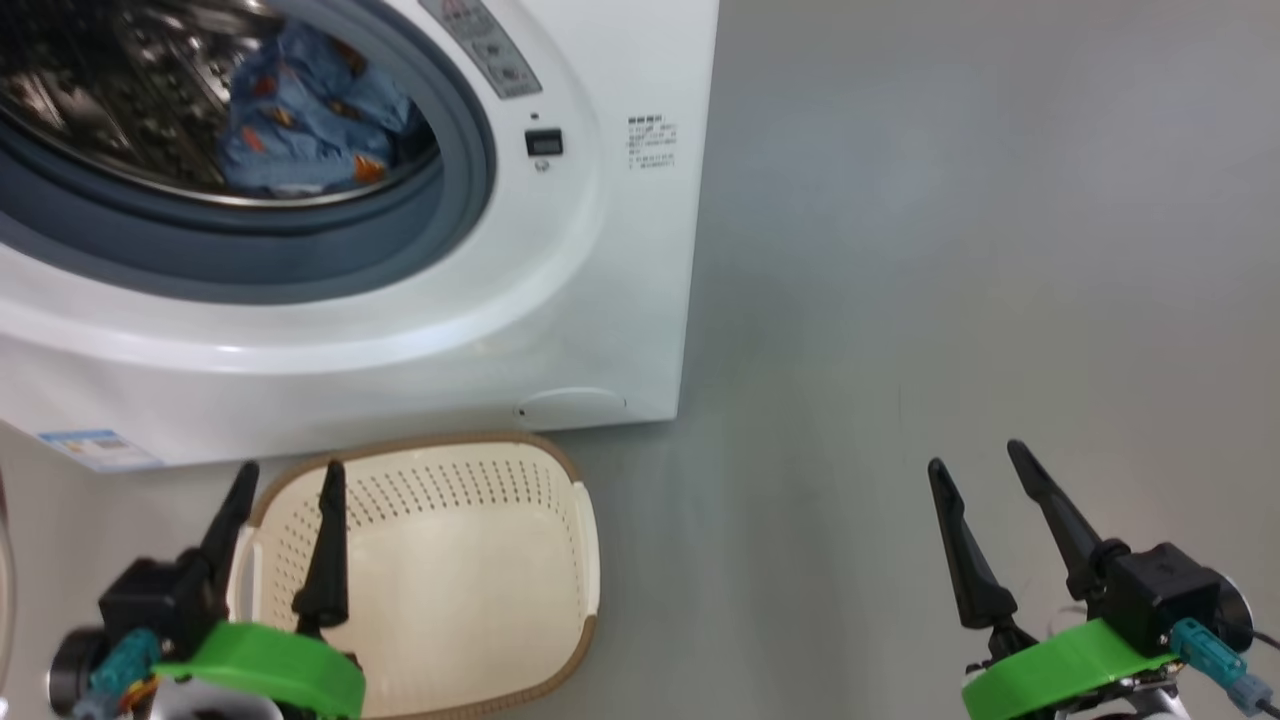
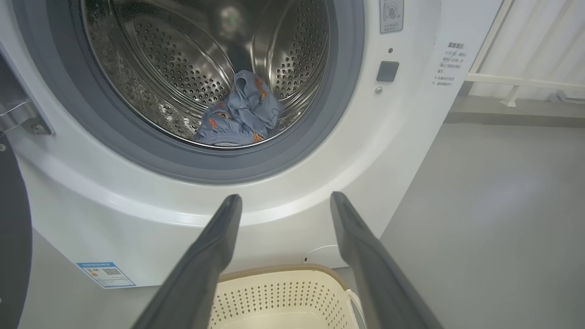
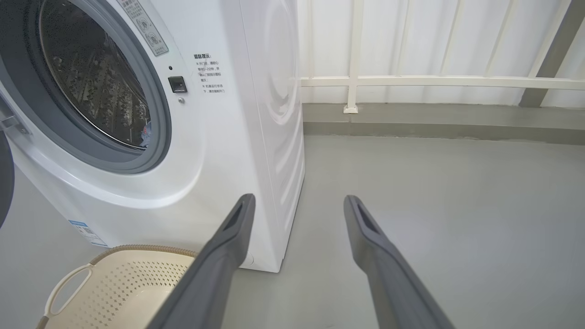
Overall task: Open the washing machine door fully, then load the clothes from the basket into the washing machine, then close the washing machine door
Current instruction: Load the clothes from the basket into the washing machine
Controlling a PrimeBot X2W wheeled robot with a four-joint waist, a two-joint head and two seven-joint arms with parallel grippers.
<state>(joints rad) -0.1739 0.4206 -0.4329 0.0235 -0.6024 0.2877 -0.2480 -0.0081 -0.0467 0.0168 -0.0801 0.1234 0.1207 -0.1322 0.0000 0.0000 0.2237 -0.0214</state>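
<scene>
Clothes (image 1: 300,110) lie in the drum of the washing machine (image 1: 600,250), upper left, above the empty basket (image 1: 470,490); left gripper (image 1: 290,465) and right gripper (image 1: 975,453), low in frame, hang released and empty, loading seemingly done, the washing machine door (image 2: 11,237), open at far left, likely next to be swung shut.

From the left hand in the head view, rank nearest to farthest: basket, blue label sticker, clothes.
1. basket, just beneath the left hand.
2. blue label sticker, low on the washing machine front.
3. clothes, inside the drum.
</scene>
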